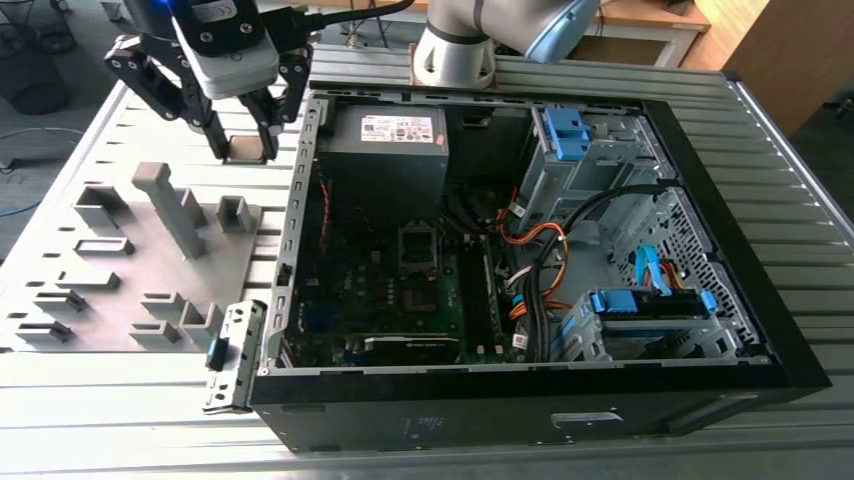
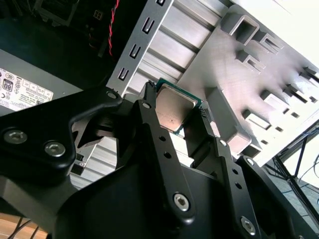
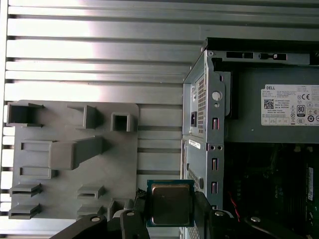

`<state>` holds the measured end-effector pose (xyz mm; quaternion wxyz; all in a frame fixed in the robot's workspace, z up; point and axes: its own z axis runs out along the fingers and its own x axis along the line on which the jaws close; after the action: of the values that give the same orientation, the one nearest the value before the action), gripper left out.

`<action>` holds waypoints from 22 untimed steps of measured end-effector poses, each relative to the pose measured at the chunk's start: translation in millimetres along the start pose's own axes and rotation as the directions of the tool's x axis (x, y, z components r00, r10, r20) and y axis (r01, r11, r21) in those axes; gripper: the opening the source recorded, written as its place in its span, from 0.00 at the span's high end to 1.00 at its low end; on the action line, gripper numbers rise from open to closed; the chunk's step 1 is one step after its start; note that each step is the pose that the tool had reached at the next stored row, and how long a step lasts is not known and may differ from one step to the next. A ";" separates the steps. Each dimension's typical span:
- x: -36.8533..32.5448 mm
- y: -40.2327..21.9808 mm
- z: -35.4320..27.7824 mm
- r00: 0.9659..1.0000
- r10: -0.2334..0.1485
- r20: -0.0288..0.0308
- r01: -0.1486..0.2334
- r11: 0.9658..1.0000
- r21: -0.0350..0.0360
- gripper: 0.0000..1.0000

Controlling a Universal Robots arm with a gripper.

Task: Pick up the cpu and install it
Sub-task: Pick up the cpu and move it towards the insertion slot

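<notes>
Gripping the cpu by two opposite edges between closed jaws, silvery face showing in both wrist views. Holding it beside the case, just outside the wall near the power supply, past the far end of the grey fixture plate and seemingly off the surface. Judging by this: pick-up done, transfer in hand, install not yet done. In the exterior view, well apart from the socket at the middle of the board. Probably calls for clearing the case wall, keeping the cpu level, then squaring it to the socket before any descent. Cannot tell the cpu's corner orientation from here. Little margin for tilt, given the thin hold on the edges.
</notes>
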<state>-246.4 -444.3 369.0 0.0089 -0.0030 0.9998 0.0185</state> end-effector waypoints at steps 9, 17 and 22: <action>-16.1 -0.1 1.3 1.000 0.000 0.000 0.000 1.000 0.000 0.53; -32.4 -0.4 4.9 1.000 0.000 0.000 0.000 1.000 0.000 0.53; -46.8 -0.5 7.2 1.000 0.000 0.000 0.000 1.000 0.000 0.53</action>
<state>-199.5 -444.3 362.6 0.0090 -0.0029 0.9998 0.0185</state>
